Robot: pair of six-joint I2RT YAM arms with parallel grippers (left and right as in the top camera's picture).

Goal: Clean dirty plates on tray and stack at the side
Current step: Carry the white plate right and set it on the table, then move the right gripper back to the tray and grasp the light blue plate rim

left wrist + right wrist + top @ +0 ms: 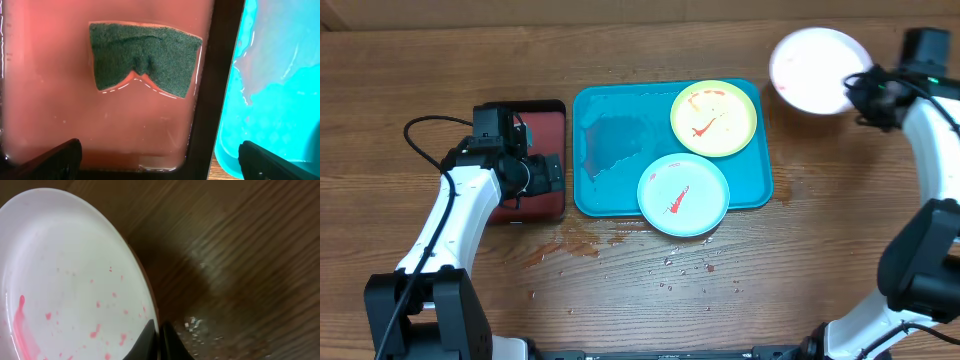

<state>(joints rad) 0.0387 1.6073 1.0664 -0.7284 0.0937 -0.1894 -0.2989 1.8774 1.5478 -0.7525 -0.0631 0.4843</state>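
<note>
The turquoise tray (610,160) lies mid-table and is wet inside. On it sit the yellow-green plate (713,118) and the light blue plate (683,194), both smeared with red sauce. My right gripper (860,92) is shut on the rim of the white plate (815,68) and holds it above the bare wood at the far right. In the right wrist view the white plate (65,280) shows pink sauce specks, and the fingers (159,340) pinch its edge. My left gripper (160,160) is open over the small black-rimmed tray (207,100), above a green sponge (145,57).
The black-rimmed tray (545,150) holds reddish water and sits left of the turquoise tray. Sauce smears and water drops (620,250) lie on the wood in front of the turquoise tray. Water drops (192,327) lie on the wood under the white plate.
</note>
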